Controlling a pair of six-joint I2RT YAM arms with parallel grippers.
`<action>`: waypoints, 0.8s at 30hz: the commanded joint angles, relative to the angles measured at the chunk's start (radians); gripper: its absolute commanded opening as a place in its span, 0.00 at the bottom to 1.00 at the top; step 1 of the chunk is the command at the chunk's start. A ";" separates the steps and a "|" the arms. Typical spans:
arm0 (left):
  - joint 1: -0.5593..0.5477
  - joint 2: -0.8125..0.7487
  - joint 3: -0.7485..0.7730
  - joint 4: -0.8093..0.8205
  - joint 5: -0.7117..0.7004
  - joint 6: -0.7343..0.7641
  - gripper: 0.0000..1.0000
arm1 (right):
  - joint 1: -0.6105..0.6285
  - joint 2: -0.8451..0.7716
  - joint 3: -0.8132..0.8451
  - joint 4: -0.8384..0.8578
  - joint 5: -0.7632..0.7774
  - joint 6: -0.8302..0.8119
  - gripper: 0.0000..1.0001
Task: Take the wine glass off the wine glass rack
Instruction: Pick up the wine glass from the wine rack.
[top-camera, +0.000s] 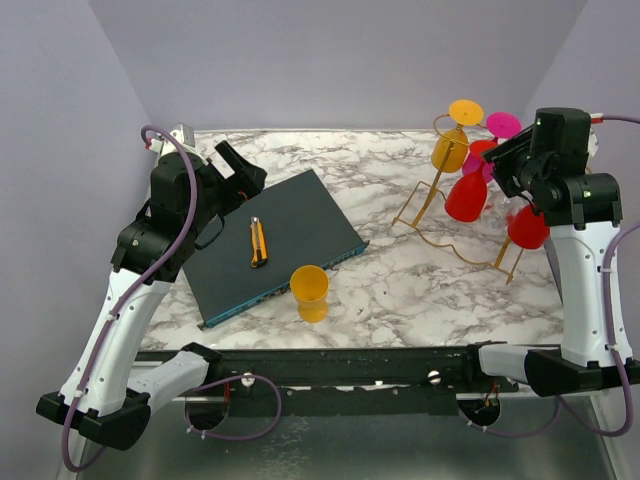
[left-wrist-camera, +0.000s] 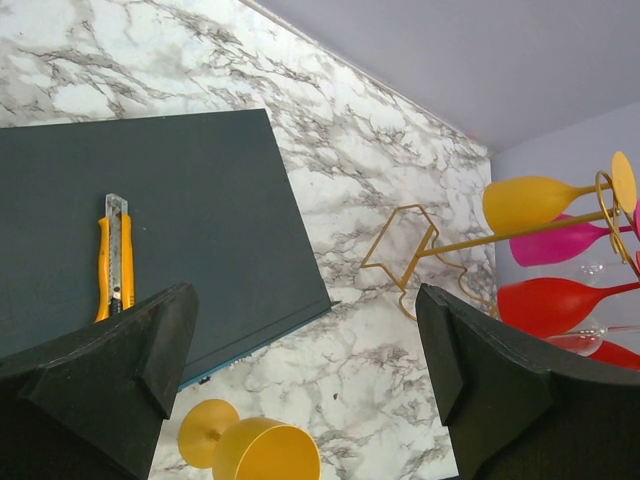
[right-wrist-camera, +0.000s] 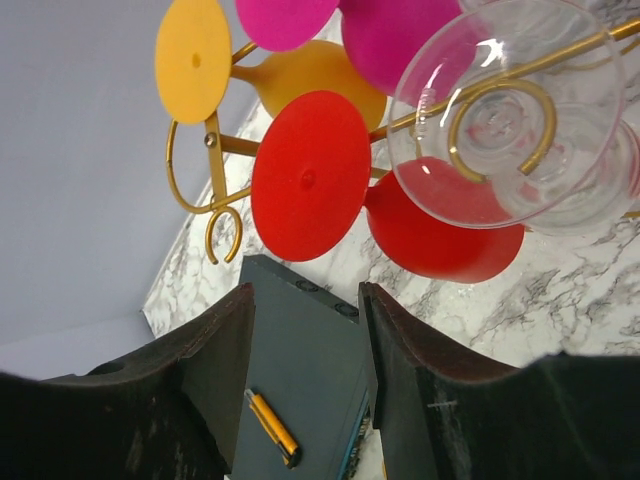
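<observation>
My right gripper (right-wrist-camera: 305, 295), half-open and empty, faces the red wine glass (right-wrist-camera: 310, 175), not yet lifted off the wine glass rack (right-wrist-camera: 216, 165).

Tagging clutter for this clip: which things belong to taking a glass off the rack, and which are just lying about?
Job: wine glass rack, hanging glasses, right hand beside them.
Lying about: dark board, yellow utility knife, yellow glass on the table.
</observation>
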 joint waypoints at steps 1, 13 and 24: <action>0.006 0.006 0.022 0.025 0.026 -0.007 0.99 | -0.005 -0.013 -0.034 -0.021 0.098 0.069 0.51; 0.006 0.006 0.017 0.031 0.032 -0.011 0.99 | -0.005 -0.006 -0.059 0.004 0.138 0.127 0.39; 0.007 0.010 0.018 0.033 0.035 -0.011 0.99 | -0.004 -0.005 -0.080 0.034 0.152 0.138 0.35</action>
